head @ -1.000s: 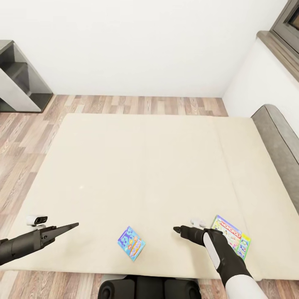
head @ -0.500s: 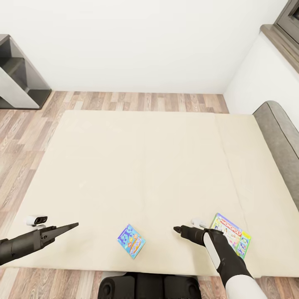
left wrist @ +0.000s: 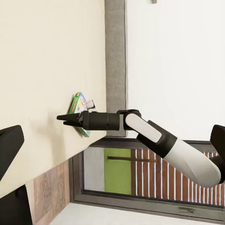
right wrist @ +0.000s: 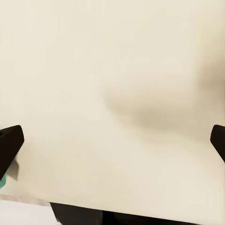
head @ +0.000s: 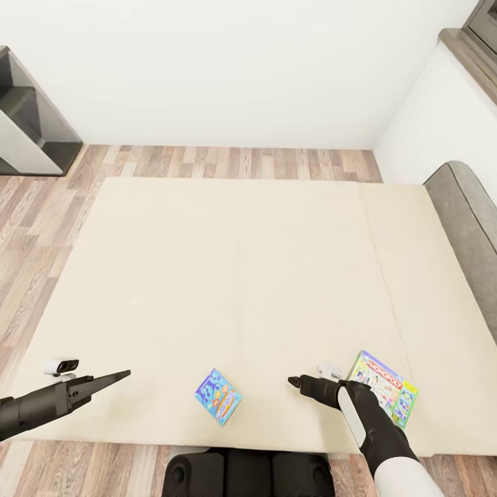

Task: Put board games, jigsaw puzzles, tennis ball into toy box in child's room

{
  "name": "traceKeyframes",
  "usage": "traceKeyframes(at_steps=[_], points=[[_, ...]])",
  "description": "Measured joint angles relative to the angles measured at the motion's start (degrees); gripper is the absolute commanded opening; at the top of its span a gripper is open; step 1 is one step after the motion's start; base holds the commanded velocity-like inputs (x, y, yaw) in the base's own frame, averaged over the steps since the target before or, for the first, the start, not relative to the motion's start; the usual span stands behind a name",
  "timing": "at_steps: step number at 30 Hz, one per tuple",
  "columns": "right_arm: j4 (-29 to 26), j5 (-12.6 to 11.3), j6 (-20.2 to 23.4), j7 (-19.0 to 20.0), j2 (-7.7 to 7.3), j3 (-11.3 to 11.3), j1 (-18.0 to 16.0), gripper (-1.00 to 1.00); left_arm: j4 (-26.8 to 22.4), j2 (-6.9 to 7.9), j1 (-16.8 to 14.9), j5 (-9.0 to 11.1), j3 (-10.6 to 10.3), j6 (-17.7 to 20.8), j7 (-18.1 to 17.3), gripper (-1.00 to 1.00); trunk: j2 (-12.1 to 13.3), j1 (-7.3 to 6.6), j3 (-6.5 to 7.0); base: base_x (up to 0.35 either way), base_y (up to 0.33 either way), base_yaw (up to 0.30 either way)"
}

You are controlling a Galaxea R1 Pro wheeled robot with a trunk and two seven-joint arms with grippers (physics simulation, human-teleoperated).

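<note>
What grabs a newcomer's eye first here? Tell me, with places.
The wide cream bed dominates the head view, bare but for two bright game cartons near its close edge: a blue one in the middle and the Monopoly box toward the right. Both dark arms reach over that edge, the right pincer between the two cartons, the left pincer farther left.

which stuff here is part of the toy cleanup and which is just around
Part of the job:
- blue game, on the bed
- Monopoly game, on the bed beside the right arm

Just around:
- grey headboard
- dark shelf unit
- wood floor
</note>
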Motion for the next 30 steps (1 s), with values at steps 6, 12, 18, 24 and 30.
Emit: traceKeyframes(at_steps=[6, 12, 18, 24, 30], points=[[0.0, -0.01, 0.0, 0.0, 0.01, 0.05, 0.05, 1.0, 0.0, 0.0, 0.0, 0.0, 0.02, 0.0, 0.0, 1.0, 0.0, 0.0, -0.56, 0.0, 0.0, 0.0], [0.0, 0.01, 0.0, 0.0, 0.01, 0.06, 0.06, 1.0, 0.0, 0.0, 0.0, 0.0, 0.0, 0.0, 0.0, 1.0, 0.0, 0.0, -1.13, 0.0, 0.0, 0.0], [-0.01, 0.07, -0.21, 0.03, -0.01, 0.03, 0.07, 1.0, 0.0, 0.0, 0.0, 0.0, 0.0, 0.0, 0.0, 1.0, 0.0, 0.0, -1.69, 0.0, 0.0, 0.0], [0.0, 0.08, -1.51, 0.07, -0.04, 0.04, 0.08, 1.0, 0.0, 0.0, 0.0, 0.0, -0.01, 0.0, 0.0, 1.0, 0.0, 0.0, -2.12, 0.0, 0.0, 0.0], [0.0, 0.17, -2.13, 0.09, -0.01, 0.06, 0.08, 1.0, 0.0, 0.0, 0.0, 0.0, -0.02, 0.0, 0.0, 1.0, 0.0, 0.0, -2.41, 0.0, 0.0, 0.0]])
